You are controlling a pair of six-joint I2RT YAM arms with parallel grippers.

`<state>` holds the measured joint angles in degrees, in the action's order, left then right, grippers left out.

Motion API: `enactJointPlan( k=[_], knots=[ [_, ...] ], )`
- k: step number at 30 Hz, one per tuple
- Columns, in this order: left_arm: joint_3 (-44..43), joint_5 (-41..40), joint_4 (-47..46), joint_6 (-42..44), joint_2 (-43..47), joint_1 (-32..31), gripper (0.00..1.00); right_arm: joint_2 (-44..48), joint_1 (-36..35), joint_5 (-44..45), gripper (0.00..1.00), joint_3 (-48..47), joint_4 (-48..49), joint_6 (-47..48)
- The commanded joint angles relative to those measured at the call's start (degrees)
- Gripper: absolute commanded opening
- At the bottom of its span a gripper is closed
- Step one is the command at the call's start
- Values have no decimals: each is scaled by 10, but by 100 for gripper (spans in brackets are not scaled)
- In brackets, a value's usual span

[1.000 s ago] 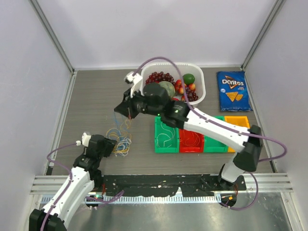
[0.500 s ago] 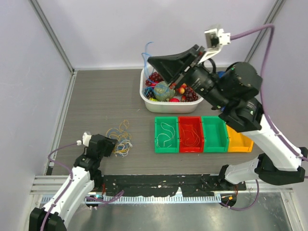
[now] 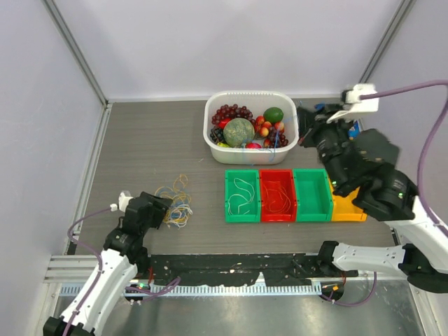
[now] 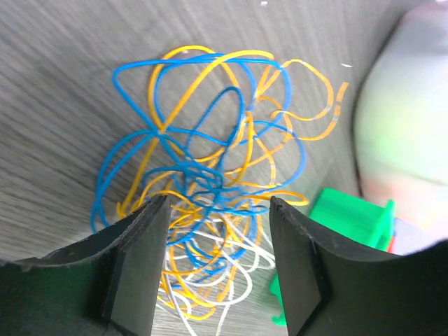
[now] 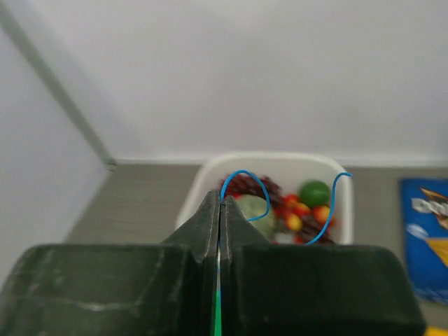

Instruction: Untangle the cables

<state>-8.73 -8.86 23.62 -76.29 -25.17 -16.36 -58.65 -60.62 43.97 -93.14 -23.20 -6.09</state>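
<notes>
Since a moment ago the right claw [image 5: 220, 199] has swung off rightward and the left claw [image 4: 218, 210] has widened.
Above the grey wood-grain worktop [image 3: 140, 147], near the white plastic fruit tub [image 3: 210, 133], the right claw is pinched tight on a thin blue wire [image 5: 245, 175]. The left claw, jaws half apart and empty, straddles the tangle of blue, orange and white cables [image 4: 210, 154] lying on the worktop. One strand looks freed, so next it likely needs setting down.

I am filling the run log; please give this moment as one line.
left gripper: open, straddling cable tangle | right gripper: shut on blue cable | task: not yet done
</notes>
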Motion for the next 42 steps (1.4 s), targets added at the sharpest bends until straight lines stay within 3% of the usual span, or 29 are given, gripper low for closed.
enactJointPlan(
  k=[1, 3, 7, 10, 13, 15, 19, 22, 24, 31, 38, 41, 42],
  knots=[
    [-36, 18, 14, 5, 44, 5, 66, 8, -1, 235, 1, 85, -110, 0],
    [-42, 25, 11, 11, 61, 5, 71, 27, 1, 275, 1, 108, -146, -27],
    [-73, 48, -8, 48, 84, 5, 92, 56, 9, 317, 1, 142, -222, -93],
    [-116, 54, 4, 83, 87, 5, 98, 62, 31, 336, 1, 154, -260, -131],
    [-165, 57, 30, 113, 83, 4, 100, 65, 71, 308, 1, 188, -300, -189],
    [-189, 67, 38, 127, 74, 5, 100, 60, 148, 260, 1, 224, -302, -212],
    [-205, 109, 34, 136, 64, 5, 100, 51, 261, 92, 1, 288, -255, -212],
    [-199, 133, 15, 133, 64, 5, 100, 49, 281, -28, 0, 340, -216, -240],
    [-197, 141, 11, 129, 64, 5, 100, 42, 284, -63, 1, 368, -199, -261],
    [-216, 142, 34, 142, 72, 5, 100, 7, 338, -113, 1, 449, -164, -328],
    [-228, 123, 64, 159, 88, 3, 100, -15, 386, -104, 2, 483, -113, -289],
    [-225, 124, 66, 160, 90, 4, 100, -37, 389, -135, 10, 476, -100, -251],
    [-226, 123, 68, 160, 91, 5, 100, -39, 389, -163, 19, 474, -102, -242]
  ],
)
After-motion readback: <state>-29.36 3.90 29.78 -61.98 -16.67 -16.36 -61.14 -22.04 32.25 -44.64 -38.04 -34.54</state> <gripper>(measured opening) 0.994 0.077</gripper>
